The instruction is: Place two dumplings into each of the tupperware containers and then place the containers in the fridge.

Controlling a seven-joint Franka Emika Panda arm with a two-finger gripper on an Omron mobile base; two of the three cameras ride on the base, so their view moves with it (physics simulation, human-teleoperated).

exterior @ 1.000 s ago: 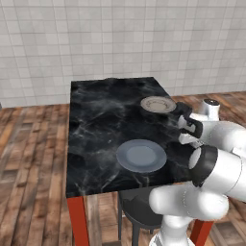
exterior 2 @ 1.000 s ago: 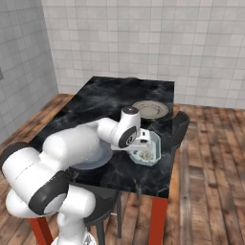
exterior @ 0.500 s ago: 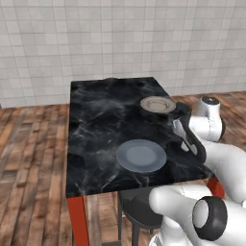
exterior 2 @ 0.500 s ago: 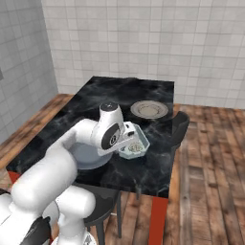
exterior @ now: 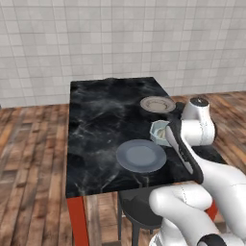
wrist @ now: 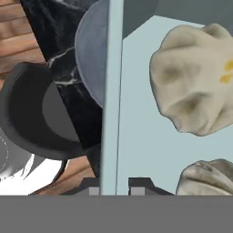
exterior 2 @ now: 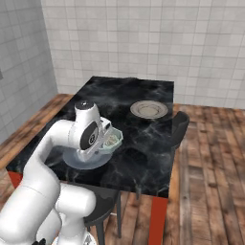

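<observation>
My bench [exterior: 101, 125] is black marble on red legs. A round blue-grey plate [exterior: 141, 155] lies at its near edge and a beige plate [exterior: 157, 104] farther back.

Soft, even light fills both base views, with no hard shadows and no glare. The black marble bench [exterior: 101, 129] shows only faint pale veining, not reflections. Under it the floor and stool [exterior 2: 98, 210] sit in mild shade. Rendering is slightly soft and grainy throughout. In the hand view, the dumpling [wrist: 195, 77] nearest the tool looks smeared at close range, its creases shaded gently.
</observation>
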